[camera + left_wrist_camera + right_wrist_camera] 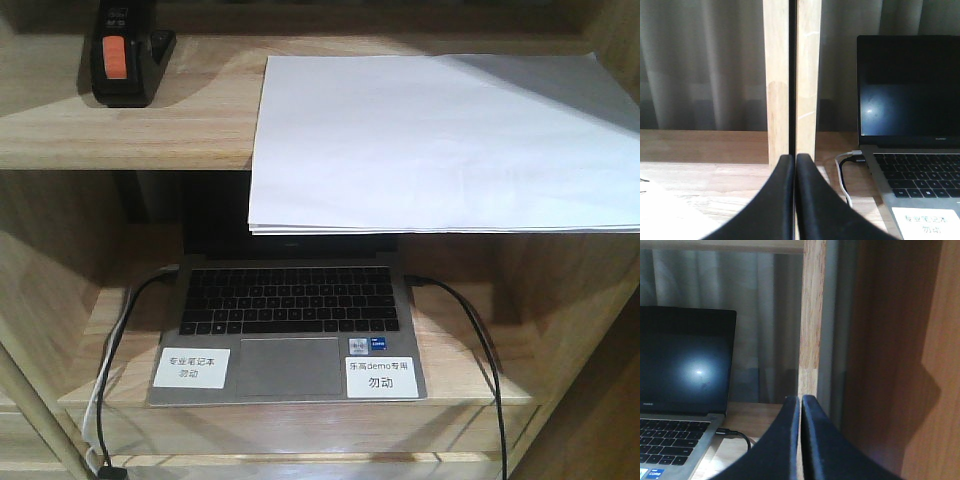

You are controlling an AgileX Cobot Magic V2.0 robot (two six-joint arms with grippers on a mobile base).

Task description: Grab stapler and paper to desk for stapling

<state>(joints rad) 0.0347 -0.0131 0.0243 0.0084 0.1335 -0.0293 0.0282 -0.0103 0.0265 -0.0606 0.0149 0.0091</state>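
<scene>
Two pairs of jaws are sitting pressed shut, gripping nothing. Left jaws are pointing at an upright wooden post (790, 80) of the shelving, right jaws at another post (810, 315). Both arms are hanging low, level with the open laptop (290, 330), which is occupying the lower shelf (470, 380) with cables running off either side.

Task items are lying one level up, on the upper shelf (120, 140). The stapler (125, 60) is standing at the left, orange patch facing the front, apart from the paper (440, 140) to its right. The paper is overhanging the shelf's front edge and hiding the laptop's screen in the front view. That overhang is likely offering a free edge to pinch.

Nothing is looking picked up yet, and the surface for stapling is not showing in any view. Judging from this, both arms are needing to rise and open: left for the stapler, right for the paper.
</scene>
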